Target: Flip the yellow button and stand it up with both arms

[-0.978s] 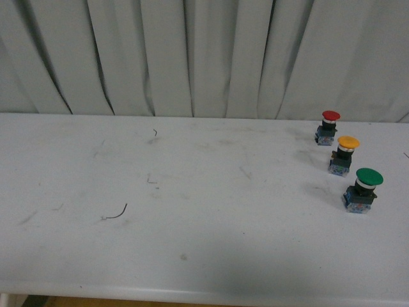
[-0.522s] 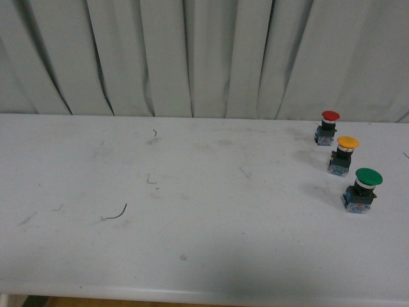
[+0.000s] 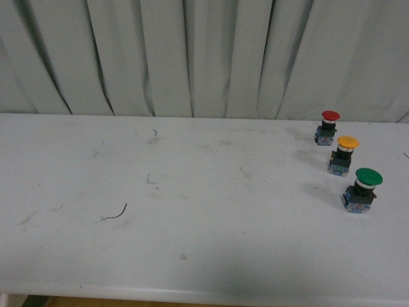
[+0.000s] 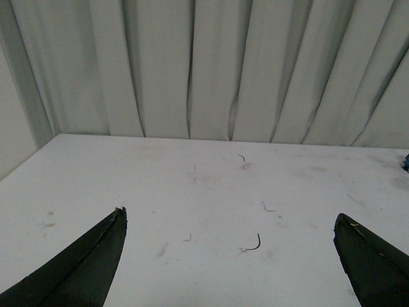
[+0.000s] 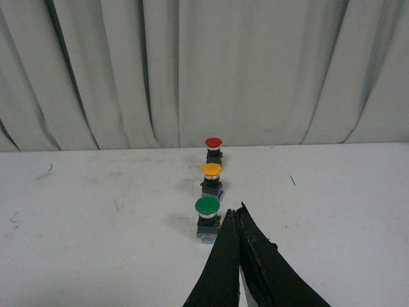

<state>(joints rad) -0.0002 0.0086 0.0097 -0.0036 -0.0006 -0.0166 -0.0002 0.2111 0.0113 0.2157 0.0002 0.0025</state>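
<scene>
**Desk:** Where's the yellow button (image 3: 346, 153)?

**Me:** Near the right edge of the table (image 3: 192, 256), toward the back. I see it standing upright, orange-yellow cap on top, contact block on the tabletop. It's the middle one in a short row of three switches that runs from the back toward the front.

**Desk:** The neighbours?

**Me:** Red-capped switch (image 3: 328, 126) behind it, closest to the curtain (image 3: 192, 57). Green-capped switch (image 3: 362, 189) in front of it, the largest of the three, closer to the front edge. All upright, caps up, standing apart, none touching.

**Desk:** Arms?

**Me:** Neither shows in the front view. On the left wrist camera I see the left gripper (image 4: 230, 224) spread wide, its two black fingertips (image 4: 102, 249) far apart with bare tabletop between them, holding nothing. It's over the left part of the table, well away from the switches.

**Desk:** And the right?

**Me:** Right gripper (image 5: 236, 214): the two black fingers are pressed together, tips meeting, nothing between them. Its camera looks straight down the row, and the tips only appear beside the green-capped switch; they're well above the table, not visibly touching it.

**Desk:** Anything else on the surface?

**Me:** A thin curved wire scrap (image 3: 116, 213) near the front left, plus scuffs and small dark marks.
</scene>
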